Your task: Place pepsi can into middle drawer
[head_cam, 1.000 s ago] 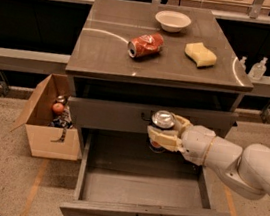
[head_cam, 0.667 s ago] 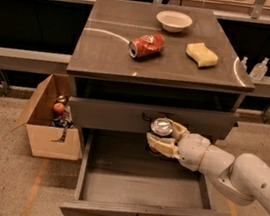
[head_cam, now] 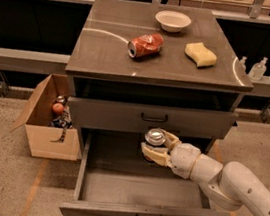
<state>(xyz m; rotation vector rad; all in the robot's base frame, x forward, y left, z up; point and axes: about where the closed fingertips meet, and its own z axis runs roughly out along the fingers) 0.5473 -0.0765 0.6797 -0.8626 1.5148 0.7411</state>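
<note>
the robot's cream two-finger gripper (head_cam: 155,146) clasps the small silver-topped pepsi can (head_cam: 155,136) upright above the back of the open wide grey metal middle drawer (head_cam: 123,186); lowering and release look left to do.

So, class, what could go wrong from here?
The cream two-finger tool grips the silver-topped drink can above the open grey metal drawer; dropped from there, it might topple and roll. The can is also near the front of the closed upper grey drawer, so lifting could bump it.
</note>
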